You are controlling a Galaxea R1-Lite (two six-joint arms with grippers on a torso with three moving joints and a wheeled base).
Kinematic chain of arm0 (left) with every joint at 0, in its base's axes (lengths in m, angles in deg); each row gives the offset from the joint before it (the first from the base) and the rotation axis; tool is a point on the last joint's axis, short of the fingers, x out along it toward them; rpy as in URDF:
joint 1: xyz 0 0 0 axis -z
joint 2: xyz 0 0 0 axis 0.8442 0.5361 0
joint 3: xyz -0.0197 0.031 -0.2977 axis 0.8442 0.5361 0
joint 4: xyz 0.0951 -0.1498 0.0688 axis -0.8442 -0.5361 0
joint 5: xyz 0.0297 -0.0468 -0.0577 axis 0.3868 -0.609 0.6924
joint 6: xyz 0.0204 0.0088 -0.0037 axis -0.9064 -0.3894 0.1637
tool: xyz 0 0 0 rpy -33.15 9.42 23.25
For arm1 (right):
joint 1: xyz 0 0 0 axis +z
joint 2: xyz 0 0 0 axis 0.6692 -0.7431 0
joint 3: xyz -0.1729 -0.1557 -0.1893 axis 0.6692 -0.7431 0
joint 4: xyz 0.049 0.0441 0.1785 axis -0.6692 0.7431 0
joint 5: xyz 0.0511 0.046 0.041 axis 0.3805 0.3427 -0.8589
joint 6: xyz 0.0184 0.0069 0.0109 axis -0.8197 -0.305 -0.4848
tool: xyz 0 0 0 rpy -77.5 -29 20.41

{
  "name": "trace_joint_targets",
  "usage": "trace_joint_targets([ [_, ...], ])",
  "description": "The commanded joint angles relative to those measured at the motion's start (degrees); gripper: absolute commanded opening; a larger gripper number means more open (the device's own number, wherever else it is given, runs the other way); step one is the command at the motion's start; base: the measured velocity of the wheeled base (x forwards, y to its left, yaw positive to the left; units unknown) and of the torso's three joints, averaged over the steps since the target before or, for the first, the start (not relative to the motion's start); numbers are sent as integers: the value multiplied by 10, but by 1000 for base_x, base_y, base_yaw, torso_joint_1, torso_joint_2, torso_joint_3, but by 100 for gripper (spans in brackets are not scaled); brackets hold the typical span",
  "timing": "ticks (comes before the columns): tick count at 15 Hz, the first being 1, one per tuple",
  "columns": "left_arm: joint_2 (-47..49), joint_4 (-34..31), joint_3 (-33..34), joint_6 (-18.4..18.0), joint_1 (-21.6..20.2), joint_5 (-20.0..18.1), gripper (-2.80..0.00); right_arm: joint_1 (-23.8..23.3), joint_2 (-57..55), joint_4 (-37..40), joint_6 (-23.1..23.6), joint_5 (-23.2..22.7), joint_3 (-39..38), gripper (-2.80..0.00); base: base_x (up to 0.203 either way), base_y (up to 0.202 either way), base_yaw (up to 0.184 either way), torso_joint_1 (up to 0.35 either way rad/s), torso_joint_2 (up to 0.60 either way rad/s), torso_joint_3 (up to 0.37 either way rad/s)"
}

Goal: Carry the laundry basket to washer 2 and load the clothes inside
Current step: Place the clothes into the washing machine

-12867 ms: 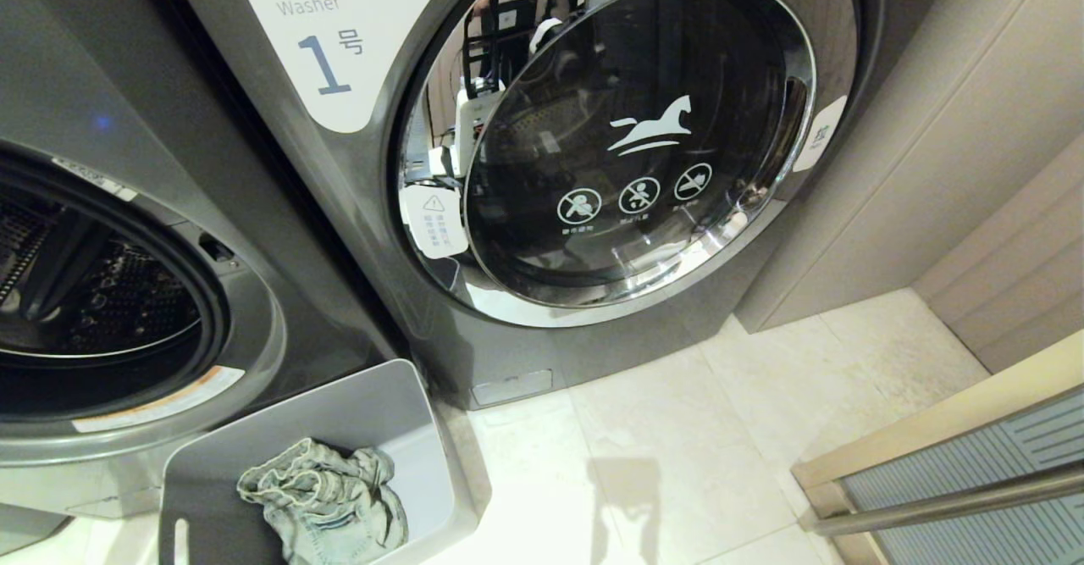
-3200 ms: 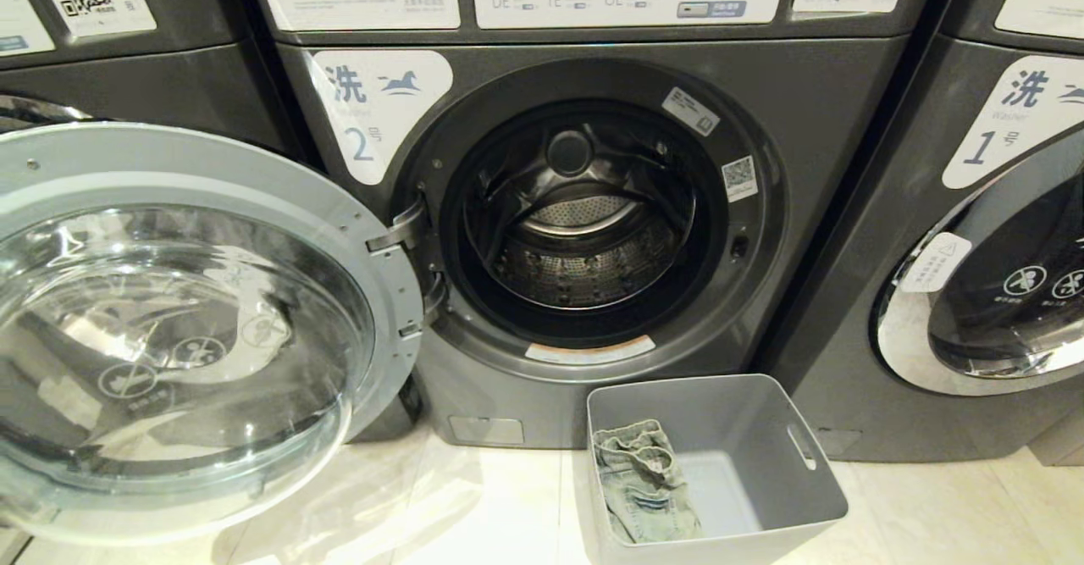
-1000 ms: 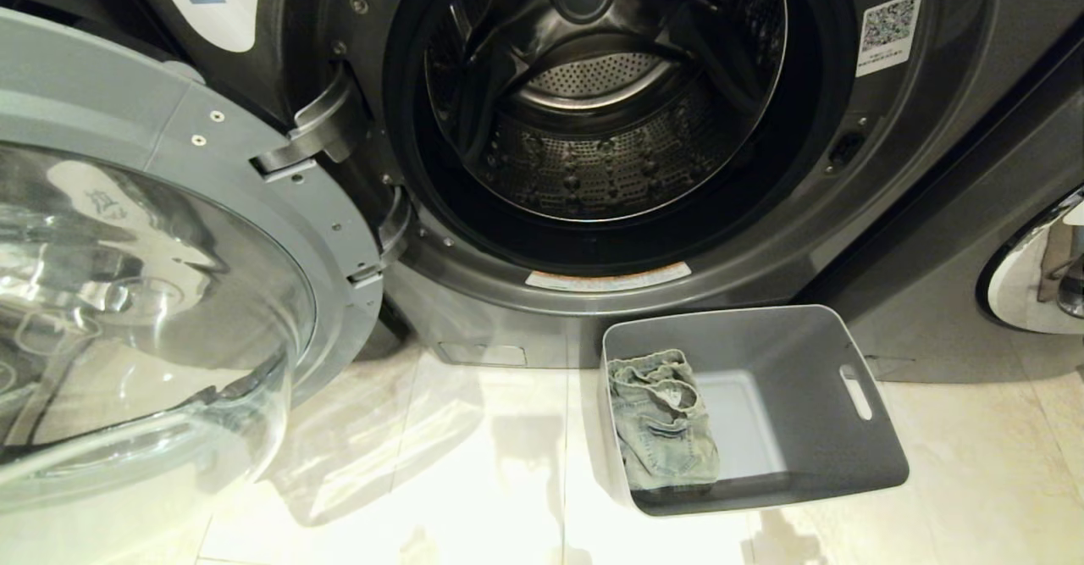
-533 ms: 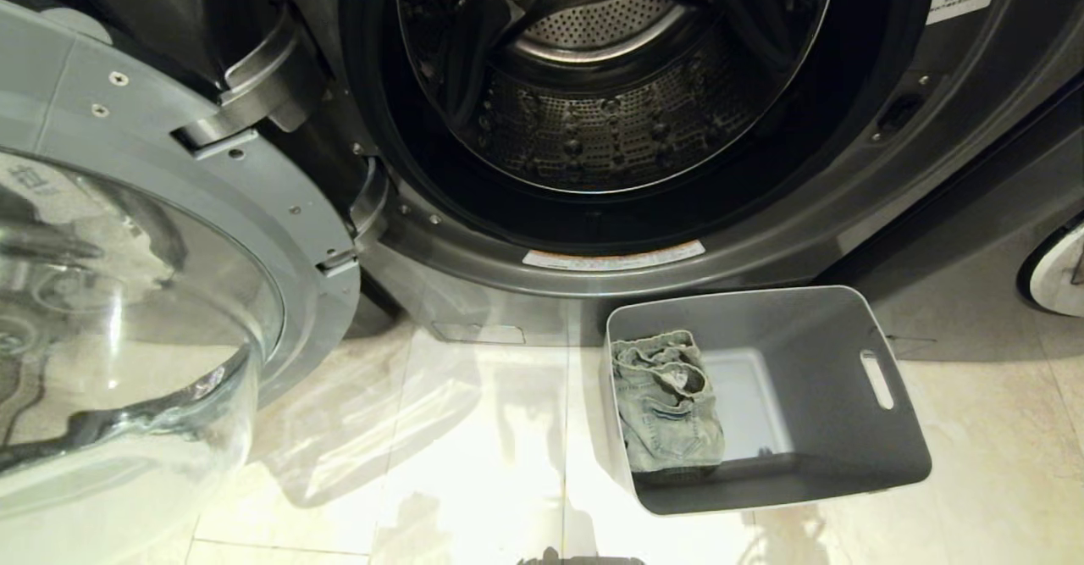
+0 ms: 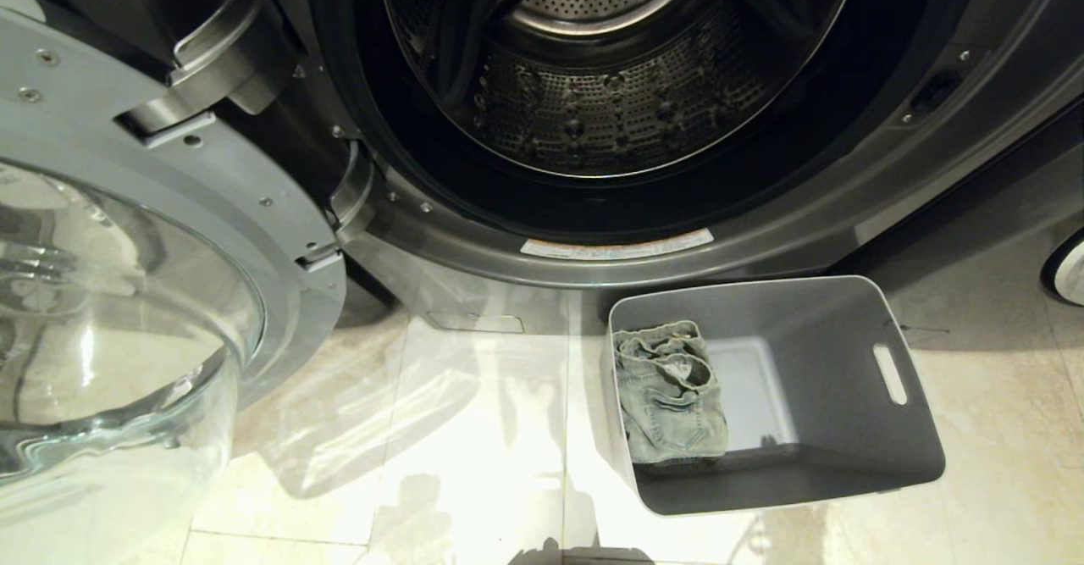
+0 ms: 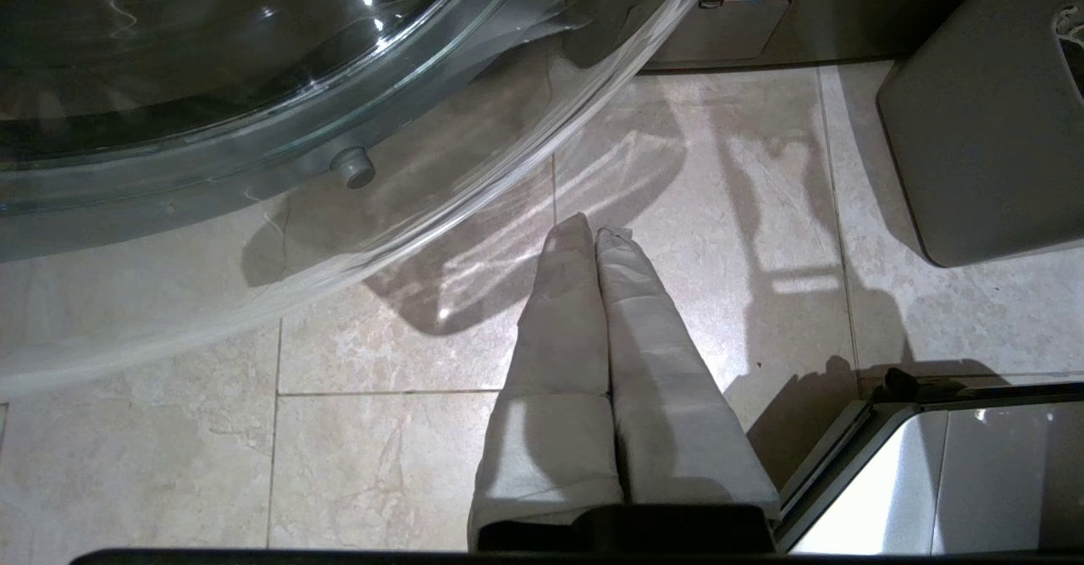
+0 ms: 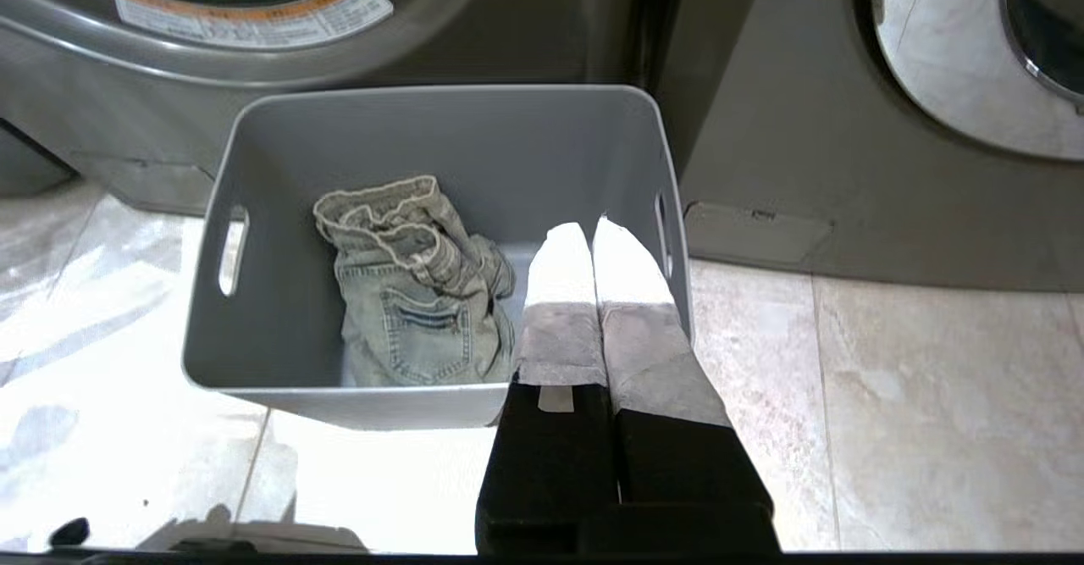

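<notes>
already the laundry basket [image 5: 847, 472] sits by the open washer [image 5: 618, 82], clothes [image 5: 669, 396] unloaded, both grippers' jaws pressed together.

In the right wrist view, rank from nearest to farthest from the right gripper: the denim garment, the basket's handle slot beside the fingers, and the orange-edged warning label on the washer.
From the right gripper, shut above the laundry basket:
1. Handle slot, in the wall right beside the fingertips.
2. Denim garment, on the basket floor toward the opposite wall.
3. Warning label, on the washer's door rim beyond the basket.
</notes>
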Motion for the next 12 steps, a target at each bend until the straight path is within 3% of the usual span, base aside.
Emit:
trace_joint_targets([
  [1,0,0,0,-2,0,-1,-280,1,-60,63,0,-2,117,-280,0,0,0,0,0,0],
  [4,0,1,0,0,0,-1,-280,0,-226,113,-2,-3,245,-280,0,0,0,0,0,0],
  [6,-1,1,0,0,0,-1,-280,0,-314,129,-4,-11,291,-280,0,0,0,0,0,0],
  [12,-1,0,0,19,0,5,-280,1,-467,140,-24,-97,305,-280,0,0,0,0,0,0],
])
